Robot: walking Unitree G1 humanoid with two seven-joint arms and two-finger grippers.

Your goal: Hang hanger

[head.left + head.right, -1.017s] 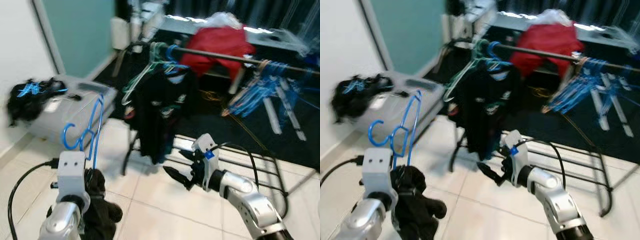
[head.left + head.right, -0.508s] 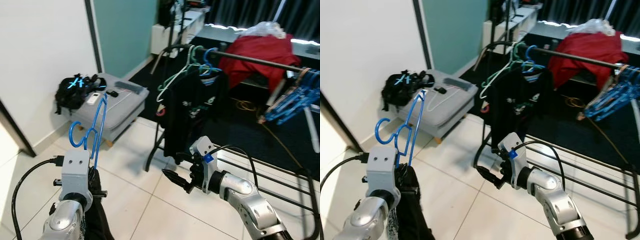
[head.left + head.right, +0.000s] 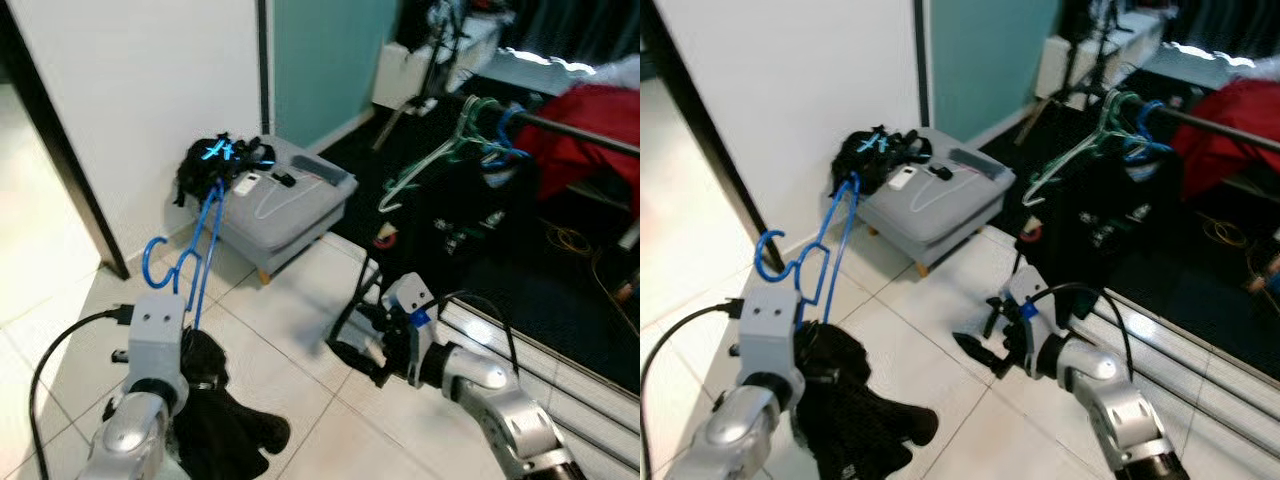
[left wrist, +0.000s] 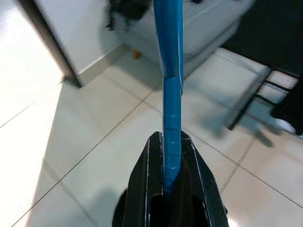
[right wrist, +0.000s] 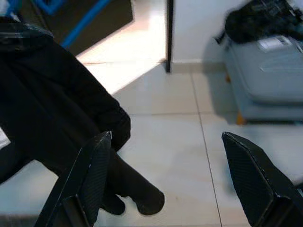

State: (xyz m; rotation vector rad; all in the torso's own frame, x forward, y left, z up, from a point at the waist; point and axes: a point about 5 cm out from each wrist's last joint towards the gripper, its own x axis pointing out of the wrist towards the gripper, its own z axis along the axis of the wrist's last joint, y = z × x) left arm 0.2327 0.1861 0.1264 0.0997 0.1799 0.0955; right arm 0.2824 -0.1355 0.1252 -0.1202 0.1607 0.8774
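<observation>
Left eye view: the left claw (image 3: 190, 345) is gripping one blue hanger (image 3: 195, 255), which is rising upright from its fingers, hook at the left; a black garment (image 3: 225, 425) is hanging below the claw. The right claw (image 3: 352, 357) is hovering open and empty over the tiled floor (image 3: 290, 320), well apart from the hanger. One grey ottoman (image 3: 285, 205) is standing by the wall, a black bag (image 3: 220, 160) lying on it. One rail (image 3: 560, 130) is carrying several hangers (image 3: 480, 125) and dark clothes.

Left wrist view: two black fingers (image 4: 151, 189) are pinching the blue hanger, closed on its stem.

Right wrist view: two fingers (image 5: 92, 179) are standing wide apart, holding nothing; the black garment is hanging beyond them, at the left.
</observation>
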